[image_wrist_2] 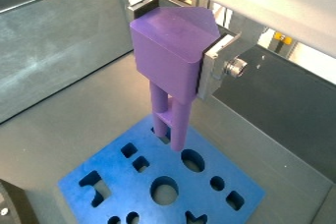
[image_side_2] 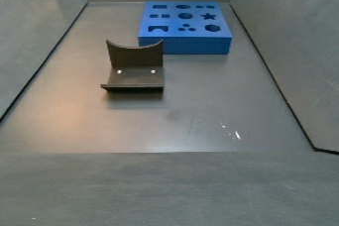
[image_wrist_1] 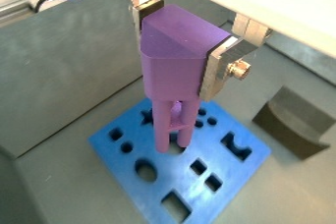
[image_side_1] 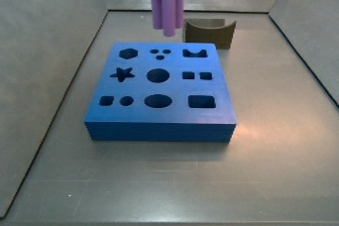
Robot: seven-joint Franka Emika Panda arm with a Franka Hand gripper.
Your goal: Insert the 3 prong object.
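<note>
My gripper (image_wrist_1: pixel 182 43) is shut on the head of the 3 prong object (image_wrist_1: pixel 171 76), a lilac piece with long round rods pointing down. Silver fingers (image_wrist_1: pixel 214 69) press on both sides of the head. Both wrist views show it, here too (image_wrist_2: pixel 164 61). The rods hang over the blue block (image_wrist_1: pixel 171 185), which has several shaped holes. In a side view the rods (image_side_1: pixel 166 2) end a little above the far edge of the block (image_side_1: pixel 162 131), close to three small round holes (image_side_1: pixel 159 54). The gripper is out of frame in both side views.
A dark olive curved block (image_side_1: pixel 209 34) stands on the floor beside the blue block, seen also in a wrist view (image_wrist_1: pixel 292 120) and a side view (image_side_2: pixel 133 68). Grey walls (image_side_1: pixel 66 61) enclose the floor. The blue block (image_side_2: pixel 185 47) lies at the far end.
</note>
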